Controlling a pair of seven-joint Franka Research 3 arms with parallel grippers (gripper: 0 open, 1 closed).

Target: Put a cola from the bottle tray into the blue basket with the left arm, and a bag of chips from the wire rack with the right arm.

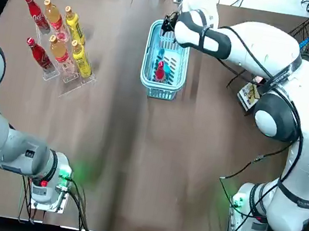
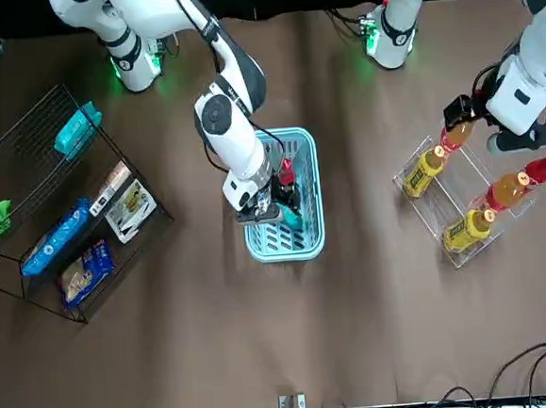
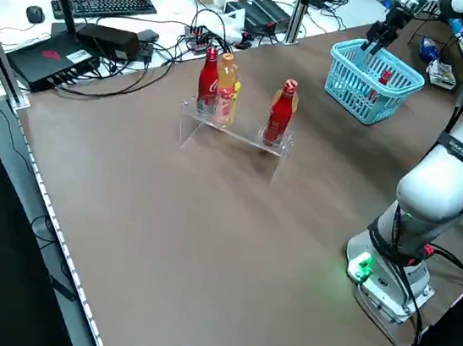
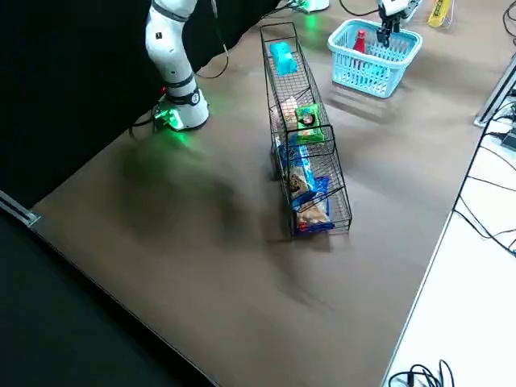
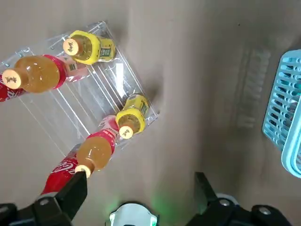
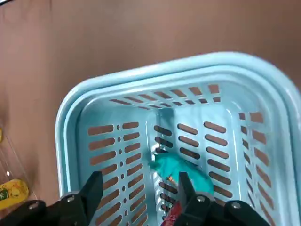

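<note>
The blue basket (image 1: 148,83) (image 2: 311,243) stands mid-table at the back. A red cola bottle (image 1: 160,71) (image 2: 287,172) and a teal chips bag (image 6: 183,172) lie inside it. My right gripper (image 2: 262,212) (image 6: 138,183) hangs open just above the basket, over the bag, holding nothing. Over the clear bottle tray (image 1: 68,82) (image 5: 94,94) hovers my left gripper (image 2: 523,135) (image 5: 141,186), open and empty. The tray holds two colas (image 1: 35,11) (image 1: 39,53) among orange and yellow bottles.
The wire rack (image 2: 26,186) (image 4: 298,121) with several snack bags stands at my right side of the table. Cables and both arm bases (image 1: 46,192) (image 1: 250,217) sit along my near edge. Bare brown tabletop lies between basket and bases.
</note>
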